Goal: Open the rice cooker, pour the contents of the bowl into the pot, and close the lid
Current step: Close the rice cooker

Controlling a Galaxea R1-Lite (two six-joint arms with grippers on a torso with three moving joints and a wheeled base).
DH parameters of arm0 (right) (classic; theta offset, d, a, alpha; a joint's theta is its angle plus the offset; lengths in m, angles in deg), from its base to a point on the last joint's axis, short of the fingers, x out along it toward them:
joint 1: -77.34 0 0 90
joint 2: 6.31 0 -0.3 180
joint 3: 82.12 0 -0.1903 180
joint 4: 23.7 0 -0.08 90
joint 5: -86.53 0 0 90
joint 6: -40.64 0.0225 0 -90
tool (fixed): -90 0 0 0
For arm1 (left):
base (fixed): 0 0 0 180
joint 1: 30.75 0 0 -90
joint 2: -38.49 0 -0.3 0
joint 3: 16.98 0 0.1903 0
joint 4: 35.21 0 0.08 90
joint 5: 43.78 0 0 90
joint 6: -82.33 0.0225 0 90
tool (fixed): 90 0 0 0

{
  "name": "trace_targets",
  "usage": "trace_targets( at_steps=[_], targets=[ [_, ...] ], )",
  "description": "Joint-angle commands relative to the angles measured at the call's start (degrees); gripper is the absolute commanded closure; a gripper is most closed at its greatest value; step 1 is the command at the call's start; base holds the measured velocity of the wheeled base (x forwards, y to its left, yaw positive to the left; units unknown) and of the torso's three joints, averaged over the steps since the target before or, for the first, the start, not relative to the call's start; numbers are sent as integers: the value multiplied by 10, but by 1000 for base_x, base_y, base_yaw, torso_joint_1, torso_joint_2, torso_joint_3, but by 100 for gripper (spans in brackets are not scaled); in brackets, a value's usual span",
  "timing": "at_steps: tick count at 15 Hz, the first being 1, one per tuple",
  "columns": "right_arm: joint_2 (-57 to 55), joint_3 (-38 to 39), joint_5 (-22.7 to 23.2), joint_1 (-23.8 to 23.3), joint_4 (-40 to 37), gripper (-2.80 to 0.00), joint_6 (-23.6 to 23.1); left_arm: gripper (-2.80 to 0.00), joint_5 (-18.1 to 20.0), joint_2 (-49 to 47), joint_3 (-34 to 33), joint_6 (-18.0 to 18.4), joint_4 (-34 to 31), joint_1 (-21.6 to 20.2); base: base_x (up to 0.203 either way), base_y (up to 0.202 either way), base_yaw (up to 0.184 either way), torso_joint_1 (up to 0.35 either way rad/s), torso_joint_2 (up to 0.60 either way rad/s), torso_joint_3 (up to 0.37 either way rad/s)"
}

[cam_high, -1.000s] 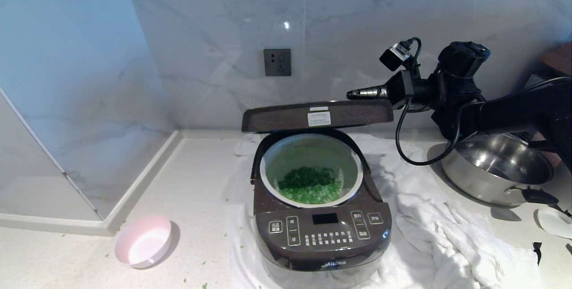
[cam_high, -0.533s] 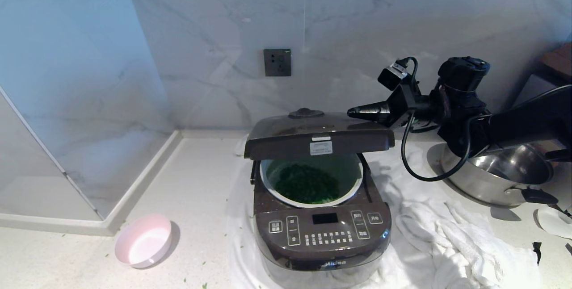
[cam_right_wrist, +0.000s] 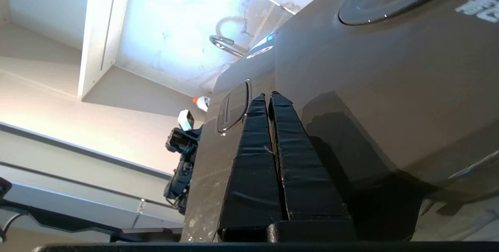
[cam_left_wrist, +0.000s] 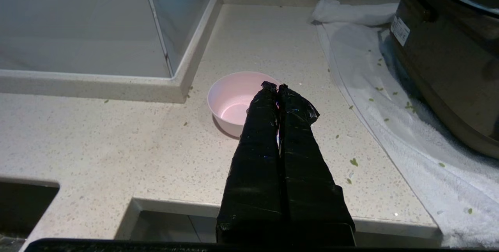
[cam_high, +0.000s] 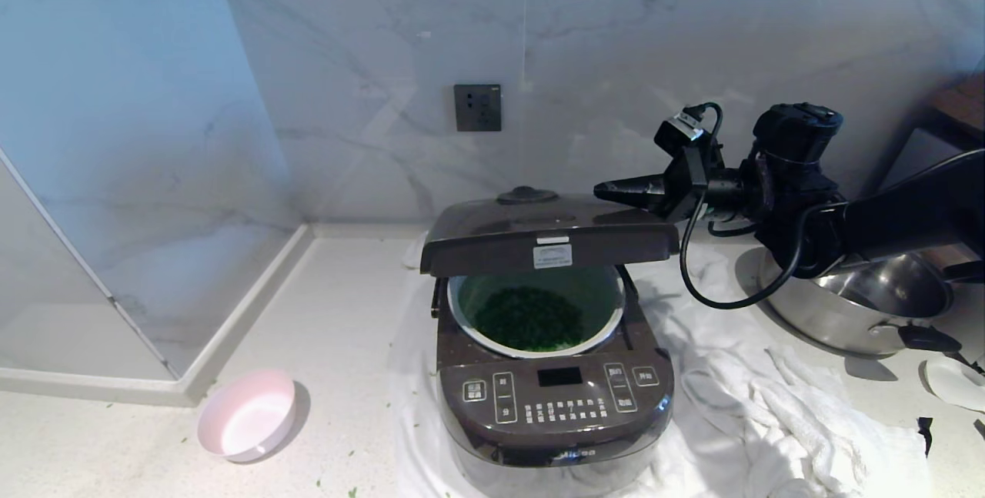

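The dark rice cooker [cam_high: 554,398] stands on a white towel with its lid [cam_high: 546,236] hanging half-lowered over the white pot [cam_high: 462,305]. Green contents [cam_high: 527,319] lie inside the pot. My right gripper [cam_high: 600,190] is shut and empty, lying flat against the lid's top at its right rear; in the right wrist view its fingertips [cam_right_wrist: 259,100] rest beside the oval latch button [cam_right_wrist: 234,106]. The pink bowl [cam_high: 248,413] sits empty on the counter at the front left. My left gripper [cam_left_wrist: 275,87] is shut and hovers just in front of the bowl [cam_left_wrist: 230,98].
A steel pot [cam_high: 862,294] with black handles stands right of the cooker under my right arm. The crumpled white towel [cam_high: 777,398] spreads to the front right. A glass partition and raised ledge [cam_high: 231,329] bound the left side. Green bits are scattered on the counter.
The lid has swung down from further open to half-lowered over the pot. My right gripper came down with it and shifted slightly left.
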Motion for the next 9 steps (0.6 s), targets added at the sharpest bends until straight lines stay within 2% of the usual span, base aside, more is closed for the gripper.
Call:
trace_targets(
  at_steps=[1, 9],
  targets=[
    [0, -5, 5, 1, 3, 0, 4, 0, 0, 0, -1, 0, 0, 0, 0, 0, 0, 0, 0, 0],
    [-7, 57, 4, 32, 5, 0, 3, 0, 0, 0, -1, 0, 0, 0, 0, 0, 0, 0, 0, 0]
  ],
)
